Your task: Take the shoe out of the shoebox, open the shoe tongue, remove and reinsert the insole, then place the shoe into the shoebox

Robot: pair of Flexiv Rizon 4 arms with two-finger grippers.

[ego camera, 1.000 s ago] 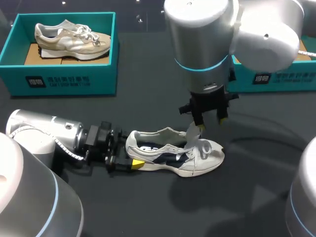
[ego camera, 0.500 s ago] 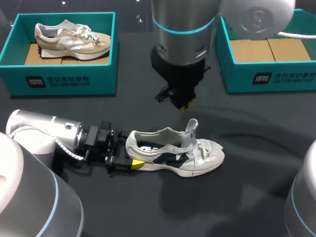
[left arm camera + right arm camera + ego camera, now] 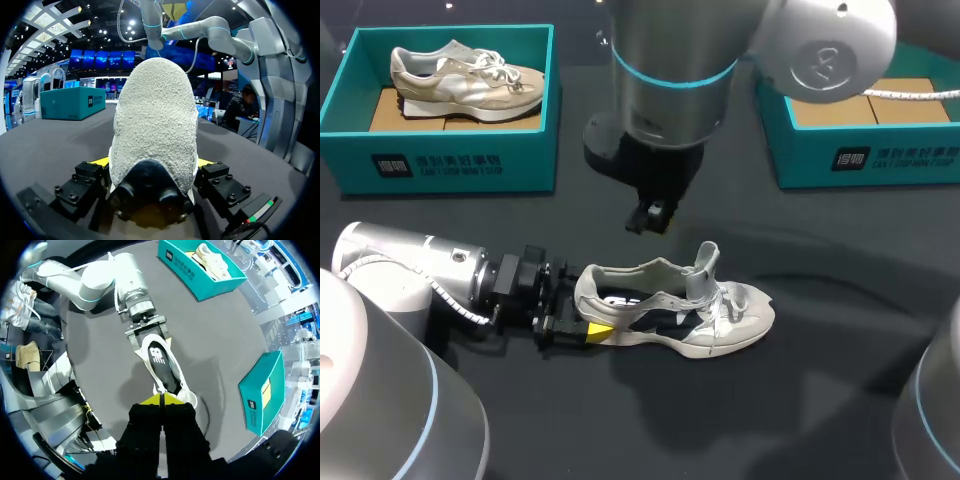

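The left arm lies low and level, its tool (image 3: 582,312) clamping the shoe (image 3: 720,315) heel from both sides. The right arm stands vertical, its tool (image 3: 161,399) pointing down, yellow tips pressed together.

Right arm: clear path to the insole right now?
Probably yes. Right jaws hang above the shoe, nothing between; the tongue stands up and the insole lies bare. Left jaws clamp only the heel. Right jaws are shut, though.

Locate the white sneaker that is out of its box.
In the head view the white sneaker stands on the table near its middle, heel clamped in the left gripper, with the right gripper hovering above it, apart.
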